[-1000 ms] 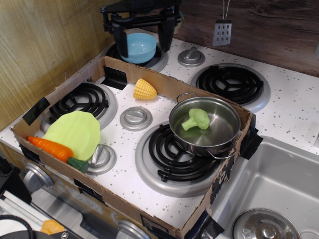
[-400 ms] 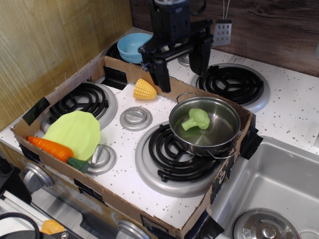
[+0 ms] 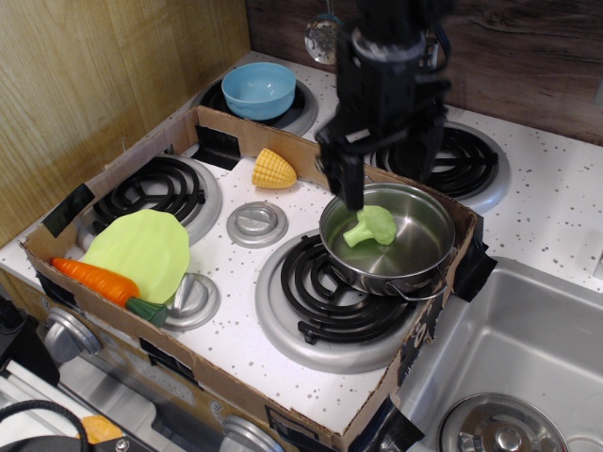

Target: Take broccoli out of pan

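The broccoli [image 3: 370, 227], a small light green floret, lies on its side in the left half of the pan [image 3: 419, 254]. The pan is a shiny steel pot with wire loop handles, standing on the front right burner. My gripper [image 3: 389, 177] is black, points down and hangs just above the back of the pan. It is open: the left finger [image 3: 353, 179] ends over the pan's back left rim, just above the broccoli. The right finger stands over the pan's back right rim. Nothing is between the fingers.
A cardboard frame [image 3: 254, 141] rings the stove top. Inside it lie a yellow corn piece [image 3: 273, 169], a flat green lettuce leaf [image 3: 139, 252] and an orange carrot [image 3: 99, 281]. A blue bowl [image 3: 258, 89] sits on the back left burner. A sink [image 3: 528, 348] is at the right.
My gripper has moved from the back left over the blue bowl, rightward and toward the front, and come down over the pan. The broccoli and pan have not moved.
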Tool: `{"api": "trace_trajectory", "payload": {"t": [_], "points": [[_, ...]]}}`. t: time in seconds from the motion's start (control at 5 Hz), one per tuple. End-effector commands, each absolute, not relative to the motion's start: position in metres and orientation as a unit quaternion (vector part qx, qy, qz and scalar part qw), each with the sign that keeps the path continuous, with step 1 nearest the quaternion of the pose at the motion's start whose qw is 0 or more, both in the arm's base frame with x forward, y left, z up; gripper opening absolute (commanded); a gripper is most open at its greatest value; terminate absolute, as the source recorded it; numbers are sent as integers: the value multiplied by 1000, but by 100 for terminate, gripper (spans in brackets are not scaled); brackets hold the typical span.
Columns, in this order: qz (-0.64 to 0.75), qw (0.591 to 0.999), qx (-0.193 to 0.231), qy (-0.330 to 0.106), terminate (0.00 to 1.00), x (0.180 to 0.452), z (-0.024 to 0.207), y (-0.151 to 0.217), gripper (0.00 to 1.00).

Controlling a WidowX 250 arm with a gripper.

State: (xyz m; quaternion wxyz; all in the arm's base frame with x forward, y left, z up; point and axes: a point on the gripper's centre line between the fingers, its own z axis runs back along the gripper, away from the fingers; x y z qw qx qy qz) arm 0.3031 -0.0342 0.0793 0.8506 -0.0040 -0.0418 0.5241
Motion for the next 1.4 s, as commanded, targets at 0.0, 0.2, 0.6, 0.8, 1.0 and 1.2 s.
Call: {"api": "trace_trajectory", "payload": {"t": [0.0, 0.2, 0.6, 0.8, 1.0, 1.2], "points": [[545, 834, 16, -87, 0, 316, 72, -38, 100], [570, 813, 36, -112, 0, 321, 63, -35, 100], [601, 791, 27, -109, 0, 329, 44, -23, 100], [613, 783, 31, -96, 0, 327, 39, -18, 100], [619, 779, 37, -95, 0, 321, 42, -14, 100], [621, 776, 46, -102, 0, 317, 49, -6, 100]]}}
